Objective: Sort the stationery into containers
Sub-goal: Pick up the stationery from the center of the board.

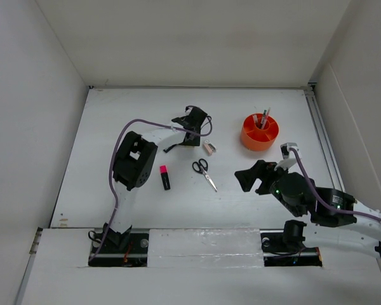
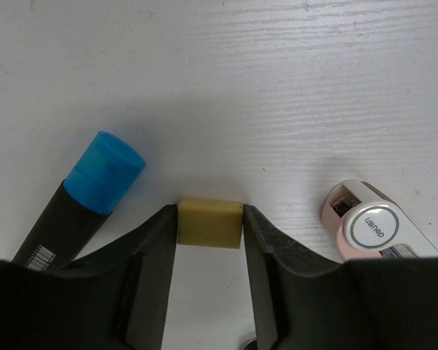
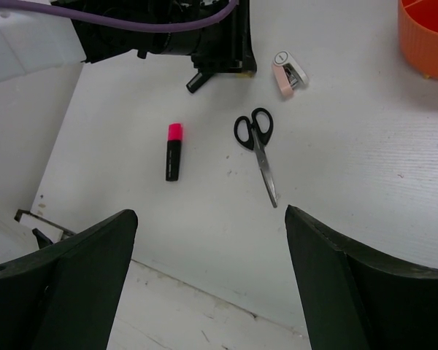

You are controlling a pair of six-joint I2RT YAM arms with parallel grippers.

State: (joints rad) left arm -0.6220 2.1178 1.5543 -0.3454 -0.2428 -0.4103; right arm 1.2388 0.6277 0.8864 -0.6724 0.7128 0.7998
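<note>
My left gripper (image 2: pixel 209 210) is down on the table with both jaws pressed against the sides of the cream eraser (image 2: pixel 209 223). A blue-capped black marker (image 2: pixel 102 173) lies just left of it and a small pinkish-beige piece (image 2: pixel 369 226) just right. In the top view the left gripper (image 1: pixel 193 121) sits at the table's middle back. The black-handled scissors (image 1: pixel 204 173) and pink-and-black highlighter (image 1: pixel 165 177) lie nearer the front. The orange tub (image 1: pixel 259 138) holds upright pens (image 1: pixel 263 119). My right gripper (image 1: pixel 254 181) hovers open and empty, front right.
In the right wrist view the scissors (image 3: pixel 259 149), highlighter (image 3: pixel 174 152) and pinkish piece (image 3: pixel 288 73) lie ahead of the open right gripper (image 3: pixel 212 219), with the tub's wall (image 3: pixel 427 44) at the top right. White walls enclose the table.
</note>
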